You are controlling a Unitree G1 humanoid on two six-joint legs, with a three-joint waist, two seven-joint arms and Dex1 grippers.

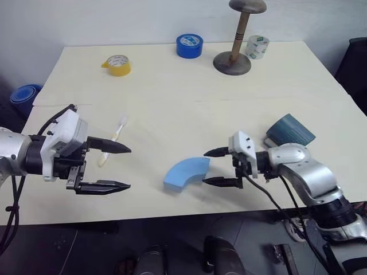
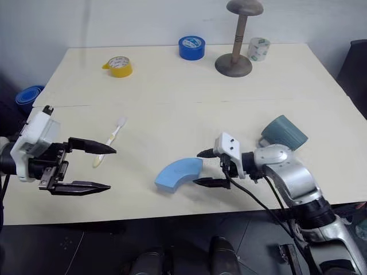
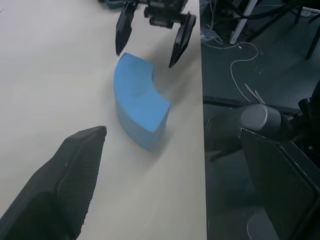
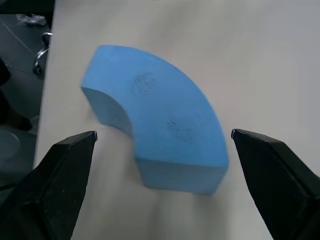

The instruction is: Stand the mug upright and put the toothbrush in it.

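The dark teal ribbed mug (image 1: pixel 289 130) lies tipped over on the right part of the table, just behind my right forearm; its mouth is hidden. The toothbrush (image 1: pixel 113 140), with a white head and a yellow end, lies flat on the left, partly behind the upper finger of my left gripper (image 1: pixel 129 168). That gripper hovers open and empty near the front edge, pointing right. My right gripper (image 1: pixel 205 167) is open and empty, pointing left, its tips at the end of a light blue curved foam block (image 4: pixel 160 115).
At the back of the table (image 1: pixel 172 97) stand a yellow tape roll (image 1: pixel 117 65), a bright blue tape roll (image 1: pixel 189 45), a wooden stand (image 1: pixel 234 57) and a clear tape roll (image 1: pixel 257 47). The foam block (image 1: pixel 186 173) sits near the front edge between both grippers.
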